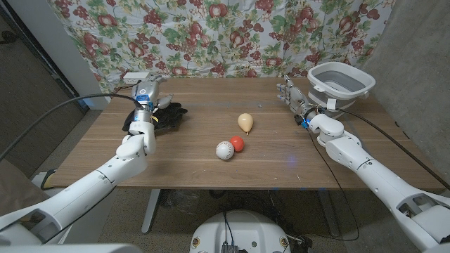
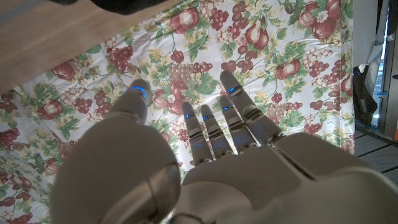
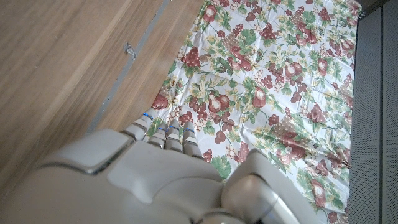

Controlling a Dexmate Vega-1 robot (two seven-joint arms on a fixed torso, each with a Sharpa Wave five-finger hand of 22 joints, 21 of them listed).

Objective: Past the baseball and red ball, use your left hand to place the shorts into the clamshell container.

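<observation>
The wooden table (image 1: 281,158) has a wide bare stretch along its near side, in front of the baseball (image 1: 224,150). The red ball (image 1: 238,143) touches the baseball on its right, and a tan pear-shaped thing (image 1: 245,123) sits just behind the pair, towards the fruit-print cloth (image 1: 232,35) that hangs along the far edge. Well to the baseball's left, near the table's far left corner, the dark shorts (image 1: 165,115) lie in a crumpled heap. Well to its right, a grey collapsible tub (image 1: 340,79) sits at the far right corner, partly over the edge.

The left hand (image 1: 148,95) hangs just over the far side of the shorts, its arm reaching in from the near left. In the left wrist view its fingers (image 2: 233,109) are straight and spread against the cloth, holding nothing. The right hand (image 1: 294,97) stands beside the tub, fingers extended towards the cloth; I see nothing in it.
</observation>
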